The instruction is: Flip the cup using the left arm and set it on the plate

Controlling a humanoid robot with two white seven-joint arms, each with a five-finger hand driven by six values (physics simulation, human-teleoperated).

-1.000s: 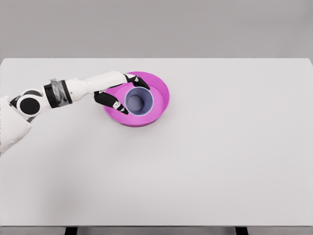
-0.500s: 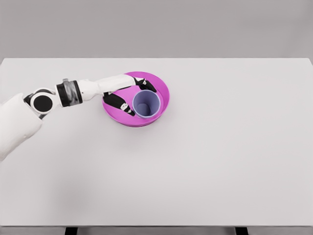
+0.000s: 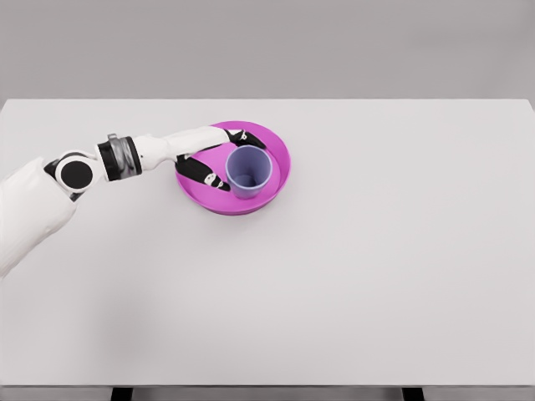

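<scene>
A wide white table [image 3: 351,284] fills most of the view. Behind its far edge stands a plain grey wall [image 3: 334,46]. Two dark legs [image 3: 122,393] show beneath the near edge.

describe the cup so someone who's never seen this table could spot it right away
On the white table, find the magenta plate left of centre. The cup stands inside it, mouth up, beside the left robot hand: pale lilac, the only upright thing there.

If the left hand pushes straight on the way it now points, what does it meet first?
The left hand points right, its fingers around the lilac plastic cup standing upright in the magenta round plate. It would meet the cup first, though whether they already touch is unclear.
</scene>
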